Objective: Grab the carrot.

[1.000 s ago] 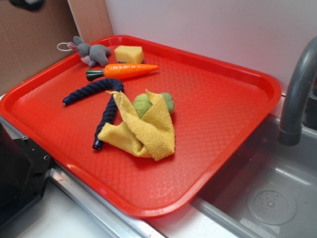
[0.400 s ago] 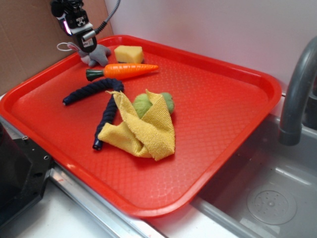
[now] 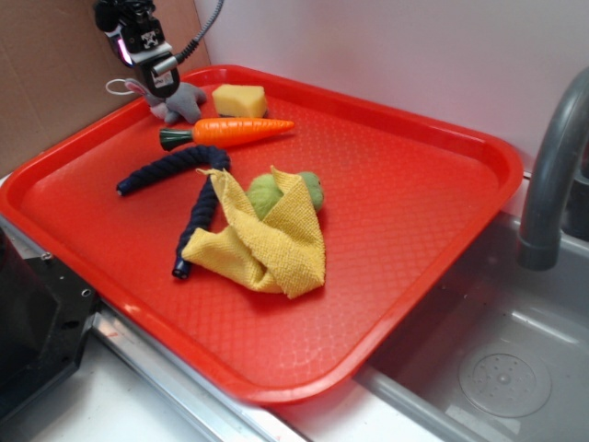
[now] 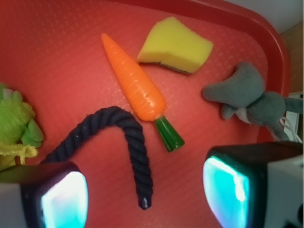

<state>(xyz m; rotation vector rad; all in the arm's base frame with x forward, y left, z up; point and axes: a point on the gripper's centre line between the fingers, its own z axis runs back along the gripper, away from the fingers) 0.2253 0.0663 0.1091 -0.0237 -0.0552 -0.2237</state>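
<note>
While end effector [image 4: 145, 194] hovers spread, glossy tapered carrot [image 4: 134, 80] lies beside twisted rope [image 4: 121, 142], apparently touching.

arm [image 3: 138, 41] entered top-left since 1s ago | hovering by bunny [image 3: 175, 99]

The tray [image 3: 414, 203] is bright red with a fine diamond texture. On it lie a glossy orange carrot [image 4: 134, 81] with a dark green stem, a navy rope [image 4: 124, 142], a yellow sponge [image 4: 175, 45], a grey plush [image 4: 249, 97] and a mustard cloth [image 3: 271, 244].

Kitchen mock-up: sink [image 3: 497, 368], faucet [image 3: 552, 166], tray [image 3: 414, 212].
</note>
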